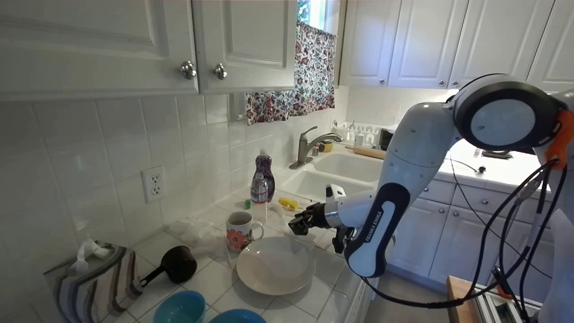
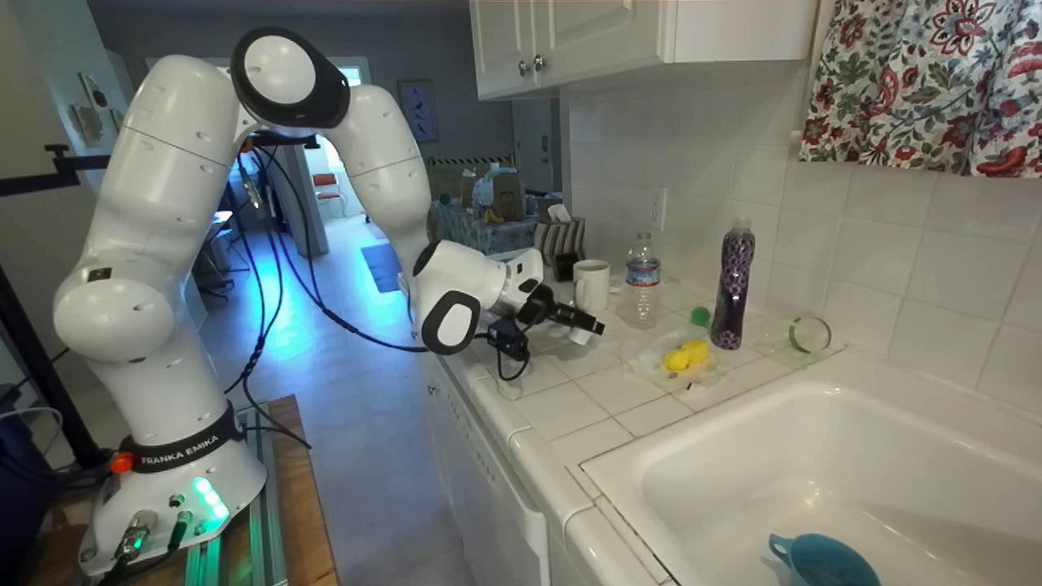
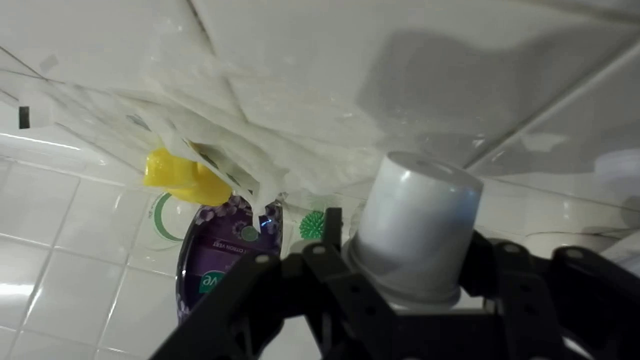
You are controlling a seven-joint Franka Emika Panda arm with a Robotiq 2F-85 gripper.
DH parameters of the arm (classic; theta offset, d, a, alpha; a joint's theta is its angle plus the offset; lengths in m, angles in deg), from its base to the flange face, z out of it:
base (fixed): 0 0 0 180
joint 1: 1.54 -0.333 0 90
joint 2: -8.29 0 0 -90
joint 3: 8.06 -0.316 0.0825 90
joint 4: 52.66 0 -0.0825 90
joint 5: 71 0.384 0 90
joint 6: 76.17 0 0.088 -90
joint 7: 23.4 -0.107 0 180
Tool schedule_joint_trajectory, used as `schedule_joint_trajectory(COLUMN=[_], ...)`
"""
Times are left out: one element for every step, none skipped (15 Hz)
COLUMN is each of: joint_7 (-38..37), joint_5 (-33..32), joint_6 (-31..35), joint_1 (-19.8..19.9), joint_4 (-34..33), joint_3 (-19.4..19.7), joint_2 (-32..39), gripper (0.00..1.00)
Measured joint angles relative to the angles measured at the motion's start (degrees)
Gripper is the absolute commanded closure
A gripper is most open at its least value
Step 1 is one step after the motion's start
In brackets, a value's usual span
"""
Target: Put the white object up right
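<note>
The white object (image 3: pixel 420 220) is clamped in the hand (image 3: pixel 406 232), narrow end toward the tabletop (image 2: pixel 610 403); whether it rests there, I cannot tell; near it stand a mug (image 1: pixel 239 233) and a clear bottle (image 2: pixel 643 281), farther out a purple bottle (image 2: pixel 733 289)

Arm (image 1: pixel 415 157) reads FRANKA EMIKA, purple bottle (image 3: pixel 225 252) CITRON VERT.

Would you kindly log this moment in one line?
black fingers: around small white tapered cup | grasp: appears closed | narrow end: toward white tiled counter | counter contact: unclear | release: not yet
</note>
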Motion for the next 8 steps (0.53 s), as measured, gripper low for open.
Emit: schedule_joint_trajectory(joint_7=[0.2, 0.4, 0.6, 0.7, 0.7, 0.7, 0.7, 0.7], joint_5=[0.0, 0.0, 0.0, 0.0, 0.0, 0.0, 0.0, 0.0], joint_6=[0.4, 0.6, 0.6, 0.6, 0.6, 0.6, 0.6, 0.6], joint_1=[0.5, 0.8, 1.1, 1.4, 1.7, 1.9, 2.1, 2.3], joint_4=[-0.2, -0.4, -0.7, -0.9, -1.2, -1.4, -1.5, -1.6], joint_3=[-0.2, -0.4, -0.5, -0.6, -0.7, -0.8, -0.9, -0.9], joint_2=[0.3, 0.5, 0.7, 0.9, 1.1, 1.3, 1.5, 1.6], gripper=[0.76, 0.76, 0.76, 0.61, 0.55, 0.55, 0.52, 0.46])
